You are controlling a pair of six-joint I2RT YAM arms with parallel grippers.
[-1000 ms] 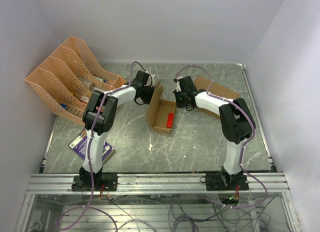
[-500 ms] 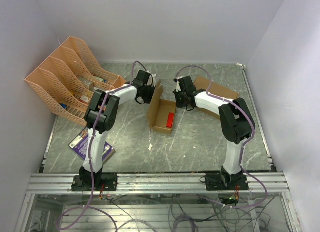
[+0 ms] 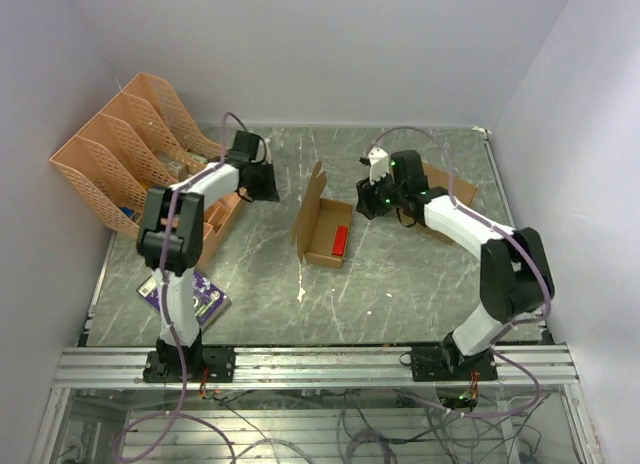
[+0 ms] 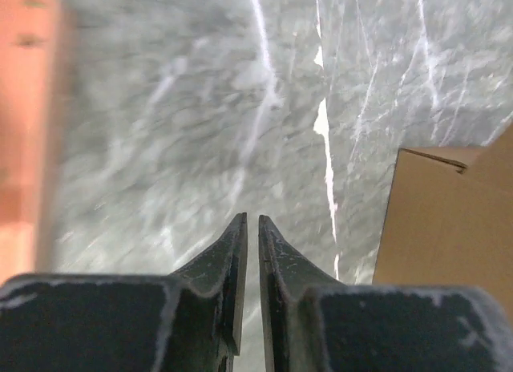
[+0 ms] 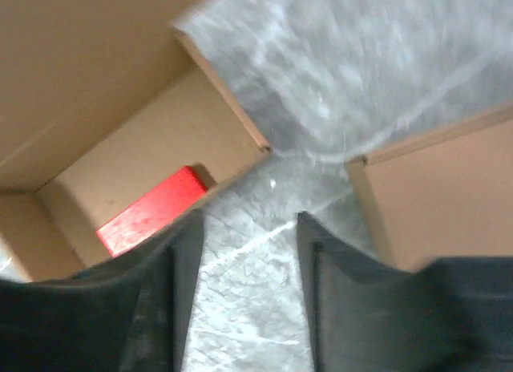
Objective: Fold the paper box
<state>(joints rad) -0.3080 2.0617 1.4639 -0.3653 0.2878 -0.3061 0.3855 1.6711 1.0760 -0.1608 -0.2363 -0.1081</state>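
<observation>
At the upper left, beside the orange file rack (image 3: 120, 159), the left gripper (image 4: 249, 220) hangs over bare table (image 3: 400, 274). Its fingers are parted by only a thin slit and pinch nothing.

The paper box (image 3: 325, 229) sits in the middle of the frame. It is open, its lid (image 3: 312, 194) stands up on the left side, and a red item (image 3: 341, 239) lies inside.

Just right of the box, the right gripper (image 5: 247, 220) is spread and empty. A second piece of cardboard (image 3: 455, 189) lies beyond it.

The likely trouble is the unsupported lid. With neither gripper on it, the thin card may spring back or flop outward. A low approach from the right could also shove the light box across the table rather than fold it.

A second ago both grippers were pressed shut right at the box. Since then the left arm has swung away toward the rack and the right arm has pulled back a little. The box has not shifted.
</observation>
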